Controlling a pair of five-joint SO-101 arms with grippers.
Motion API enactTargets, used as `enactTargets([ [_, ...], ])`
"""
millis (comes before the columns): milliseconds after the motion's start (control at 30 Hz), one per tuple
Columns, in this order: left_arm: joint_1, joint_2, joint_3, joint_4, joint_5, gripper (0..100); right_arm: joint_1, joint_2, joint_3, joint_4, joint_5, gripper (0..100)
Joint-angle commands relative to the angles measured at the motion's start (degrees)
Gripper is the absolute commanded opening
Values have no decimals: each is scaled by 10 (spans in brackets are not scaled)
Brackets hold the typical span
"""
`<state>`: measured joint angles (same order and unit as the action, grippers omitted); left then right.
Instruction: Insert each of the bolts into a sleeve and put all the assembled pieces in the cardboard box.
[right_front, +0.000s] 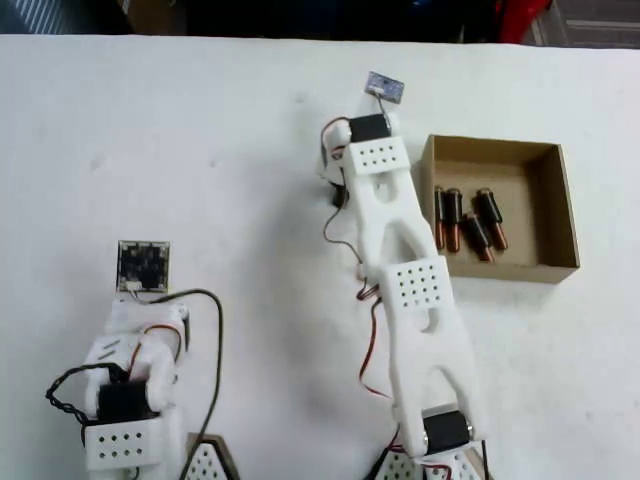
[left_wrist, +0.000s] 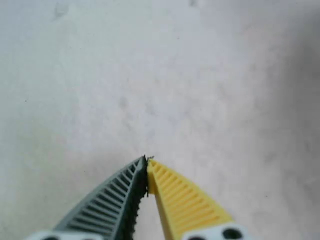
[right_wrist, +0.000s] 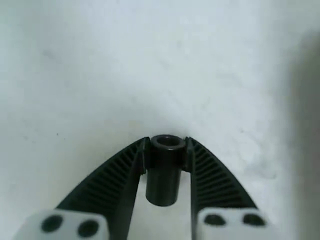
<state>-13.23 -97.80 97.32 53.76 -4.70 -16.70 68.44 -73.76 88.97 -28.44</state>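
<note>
A black, hollow sleeve (right_wrist: 164, 172) is held clamped, open end showing, between the tips of the right gripper (right_wrist: 165, 142). Four black-and-copper assembled pieces (right_front: 453, 215) are laid in the open cardboard box (right_front: 528, 185).

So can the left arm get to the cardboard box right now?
Probably not easily. The left arm sits folded back, far from the cardboard box, and the right arm, its end effector shut on a sleeve, lies stretched out between them.

A white desk (right_front: 200, 150), faintly smudged with grey, spreads across the high view. Beyond its far edge the room is dark, with a red object (right_front: 520, 18) at one corner and a pale slatted thing (right_front: 35, 12) at the other.
</note>
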Motion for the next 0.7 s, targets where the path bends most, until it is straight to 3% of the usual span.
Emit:
enactTargets([
  [0,-5,-6,-4,-18,4,24,-23,-5,-11,14,40,35],
  [300,-5,-6,-4,-18,4,24,-77,-15,-17,71,146,16],
  [667,-5,-6,-4,-18,4,24,-85,-123,-6,125,231,16],
])
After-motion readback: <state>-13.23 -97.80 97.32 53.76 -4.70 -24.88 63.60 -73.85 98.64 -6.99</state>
